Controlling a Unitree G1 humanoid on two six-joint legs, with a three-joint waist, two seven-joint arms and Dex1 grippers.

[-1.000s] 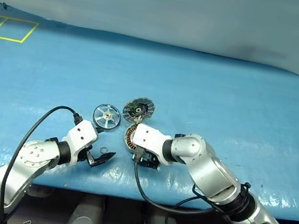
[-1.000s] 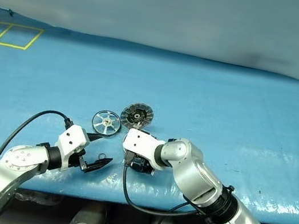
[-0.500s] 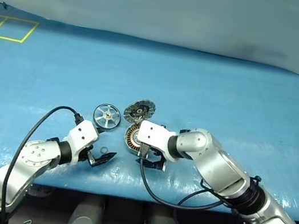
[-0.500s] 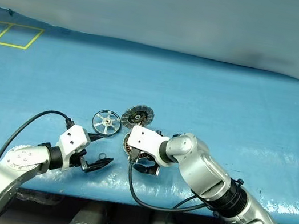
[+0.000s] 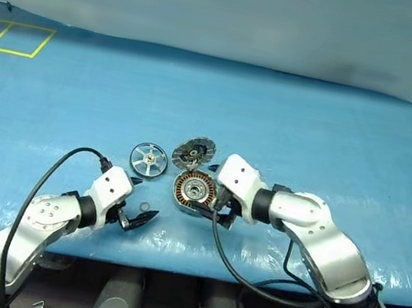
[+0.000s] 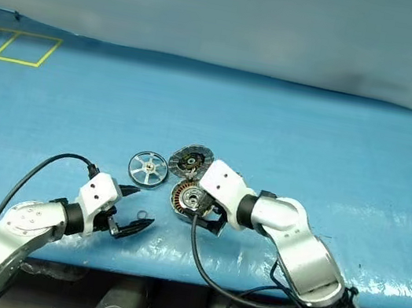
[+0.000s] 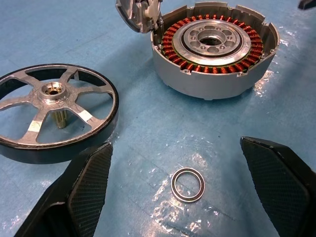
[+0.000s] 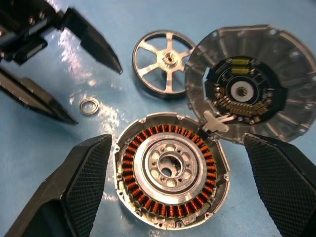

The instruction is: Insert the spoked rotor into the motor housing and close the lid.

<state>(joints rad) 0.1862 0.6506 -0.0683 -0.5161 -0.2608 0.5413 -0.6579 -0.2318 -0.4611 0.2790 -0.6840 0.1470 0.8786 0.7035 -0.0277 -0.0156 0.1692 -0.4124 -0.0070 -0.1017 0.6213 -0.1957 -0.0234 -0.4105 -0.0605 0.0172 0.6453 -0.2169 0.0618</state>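
The motor housing (image 5: 193,192) lies open on the blue table, its copper windings (image 8: 148,143) showing. Joined to its far edge, the lid (image 5: 193,152) is folded back with its ribbed inner face (image 8: 252,91) up. The spoked rotor (image 5: 147,159) rests flat to the housing's left, apart from it. My right gripper (image 5: 214,208) hovers open just right of and above the housing, holding nothing. My left gripper (image 5: 141,202) stands open near the table's front edge, below the rotor (image 7: 54,111), holding nothing.
A small thin ring (image 5: 147,209) lies on the table between the left gripper's fingers. Yellow tape squares (image 5: 11,37) mark the far left. The table's front edge runs closer to me than both grippers; open blue surface extends beyond and to the right.
My right gripper has lifted and drawn back to the right off the housing, uncovering the windings. The left arm, rotor, lid and ring have stayed put.
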